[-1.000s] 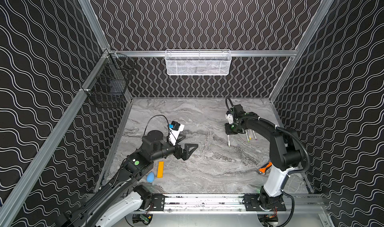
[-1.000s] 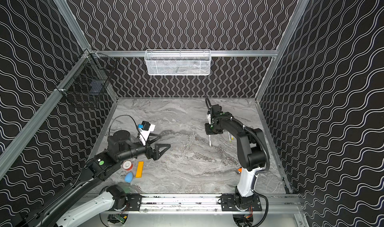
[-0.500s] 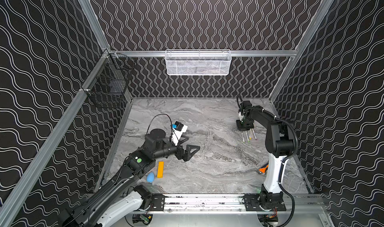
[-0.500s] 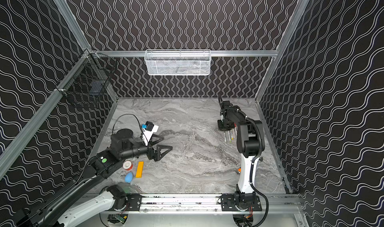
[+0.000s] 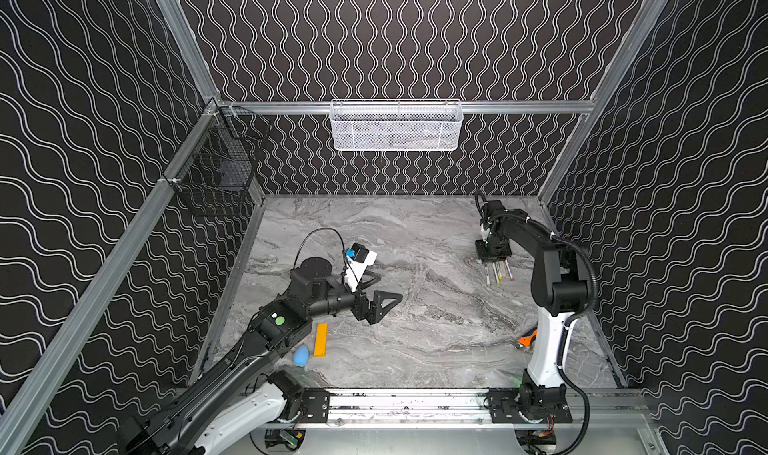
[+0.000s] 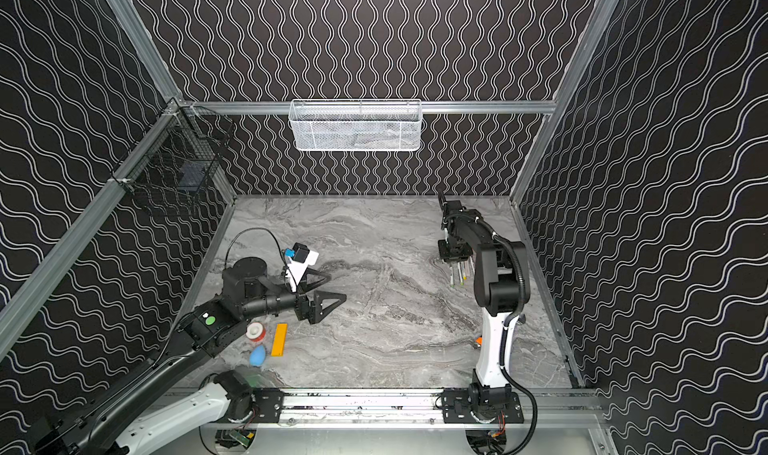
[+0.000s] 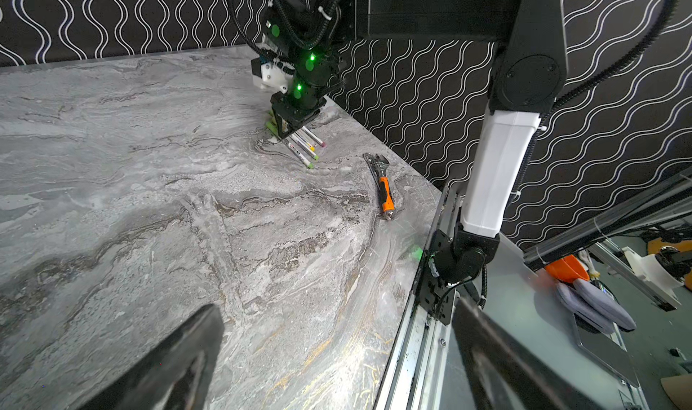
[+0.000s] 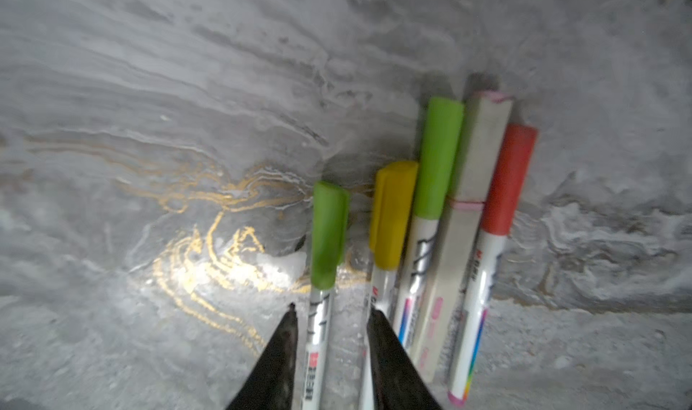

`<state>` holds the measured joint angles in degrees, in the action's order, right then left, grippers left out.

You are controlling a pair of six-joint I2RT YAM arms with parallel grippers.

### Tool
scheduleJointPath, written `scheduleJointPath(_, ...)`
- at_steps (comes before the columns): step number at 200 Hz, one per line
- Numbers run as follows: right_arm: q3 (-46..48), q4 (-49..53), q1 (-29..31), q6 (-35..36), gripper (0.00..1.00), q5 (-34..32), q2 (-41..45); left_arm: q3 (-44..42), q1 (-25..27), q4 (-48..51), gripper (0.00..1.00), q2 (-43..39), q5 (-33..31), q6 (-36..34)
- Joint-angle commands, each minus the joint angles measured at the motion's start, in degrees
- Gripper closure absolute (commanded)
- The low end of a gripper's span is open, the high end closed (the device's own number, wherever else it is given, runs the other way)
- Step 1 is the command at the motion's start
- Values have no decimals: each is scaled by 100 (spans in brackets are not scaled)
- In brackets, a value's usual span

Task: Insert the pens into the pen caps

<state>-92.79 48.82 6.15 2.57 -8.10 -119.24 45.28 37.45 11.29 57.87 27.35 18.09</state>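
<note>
The pens lie side by side at the far right of the marbled surface. All five wear their pen caps: green, yellow, green, a pale one and red. The right gripper stands low over them, its jaws parted a little around the outermost green-capped pen, with a gap showing, so nothing is clamped. Well to the left, the left gripper hovers above the surface, jaws spread wide and empty. An orange-handled wrench lies nearer the front edge, apart from the pens.
</note>
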Motion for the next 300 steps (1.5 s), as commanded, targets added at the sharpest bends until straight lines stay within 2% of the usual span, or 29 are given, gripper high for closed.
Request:
scheduleJointPath(1,-1,-26,2,78,62,381,348,115,-8,-20,1,111,-175,-4)
scheduleJointPath(26,246,-270,0,71,57,704,742,345,-4,271,1,284,-386,-154)
scheduleJointPath(72,966,-861,0,-176,46,776,1550,856,-29,1026,1,532,-987,-788)
scheduleJointPath(94,1527,-1392,5,-166,39,826,2136,1037,-121,1242,1,662,-1712,-1082)
scheduleJointPath(120,2625,-2842,8,-50,26,724,2878,791,-456,834,1,676,-3059,-1244)
scheduleJointPath(125,2829,-3138,8,-42,24,698,2999,706,-577,714,1,673,-3173,-1284)
scheduleJointPath(129,2990,-3361,9,-21,16,650,3090,644,-682,632,1,673,-3221,-1327)
scheduleJointPath(137,3266,-3762,7,-3,13,478,3234,538,-910,494,1,696,-3339,-1383)
scheduleJointPath(147,3673,-4298,5,24,1,295,3388,415,-1195,347,1,761,-3518,-1452)
scheduleJointPath(165,4295,-5224,0,101,1,-80,3607,144,-1664,49,1,878,-3958,-1499)
scheduleJointPath(210,5583,-7300,0,546,1,-174,3860,-1046,-2504,-1337,2,615,-4326,-1780)
scheduleJointPath(249,6521,-8976,-26,593,1,-311,3770,-1369,-3073,-1618,2,824,-4760,-1515)
scheduleJointPath(284,6341,-8751,-182,384,1,49,3677,-1591,-3485,-2357,2,1307,-4206,-1384)
scheduleJointPath(300,6264,-8704,-355,254,1,361,3426,-1695,-3539,-2802,1,1626,-4234,-1311)
